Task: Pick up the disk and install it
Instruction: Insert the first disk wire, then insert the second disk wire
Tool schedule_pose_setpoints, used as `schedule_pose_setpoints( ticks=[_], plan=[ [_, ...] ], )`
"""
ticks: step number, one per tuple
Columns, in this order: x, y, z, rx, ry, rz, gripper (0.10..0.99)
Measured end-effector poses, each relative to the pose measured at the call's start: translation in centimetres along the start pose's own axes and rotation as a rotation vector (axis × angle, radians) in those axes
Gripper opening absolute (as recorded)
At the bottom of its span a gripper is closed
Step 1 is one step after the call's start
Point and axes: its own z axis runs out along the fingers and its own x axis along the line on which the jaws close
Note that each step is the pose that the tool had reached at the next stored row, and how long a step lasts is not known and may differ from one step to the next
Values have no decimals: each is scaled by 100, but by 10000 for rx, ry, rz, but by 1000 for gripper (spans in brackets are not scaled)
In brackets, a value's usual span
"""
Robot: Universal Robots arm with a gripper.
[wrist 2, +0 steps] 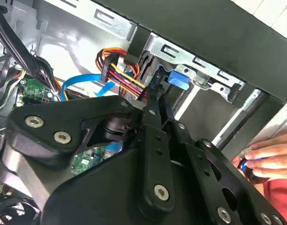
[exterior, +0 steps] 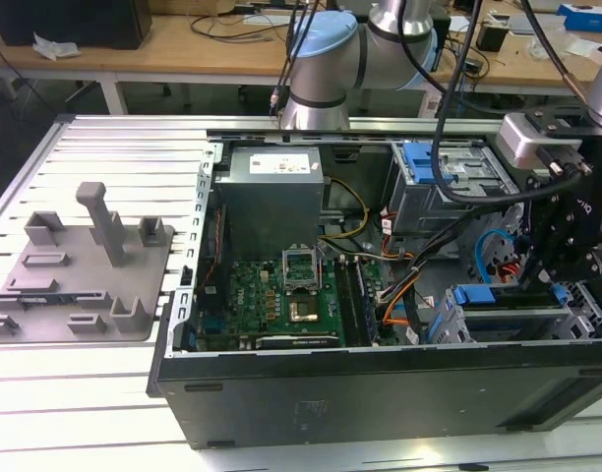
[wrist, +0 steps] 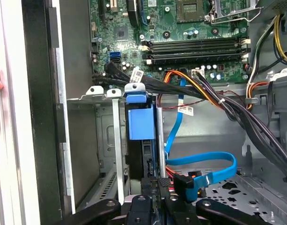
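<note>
The open black computer case point(exterior: 380, 393) lies on its side, with the green motherboard point(exterior: 281, 300) on its floor. Inside the case's silver metal drive cage point(wrist: 113, 140), the silver disk in its bright blue plastic carrier point(wrist: 141, 123) stands edge-on in a slot, mostly hidden. The black gripper point(wrist: 157, 185) sits at the disk's near edge; whether it grips cannot be told.

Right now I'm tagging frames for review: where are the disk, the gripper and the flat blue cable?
disk point(wrist: 141, 123), first wrist view, blue carrier face.
gripper point(wrist: 157, 183), first wrist view, between fingertips.
flat blue cable point(wrist: 214, 159), first wrist view, upper run.
</note>
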Motion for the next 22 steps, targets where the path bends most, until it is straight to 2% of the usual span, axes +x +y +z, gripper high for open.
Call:
schedule_pose_setpoints(
  ticks=[1,2,4,6,9,22],
  plan=[
    [4,-2,-110,0,6,1,306],
    [0,-4,-227,1,17,1,306],
    [-12,-7,-322,2,28,0,306],
    [-17,-9,-365,2,38,-1,306],
    [-24,-13,-420,4,51,-1,306],
    [-25,-13,-426,3,51,-1,306]
  ],
)
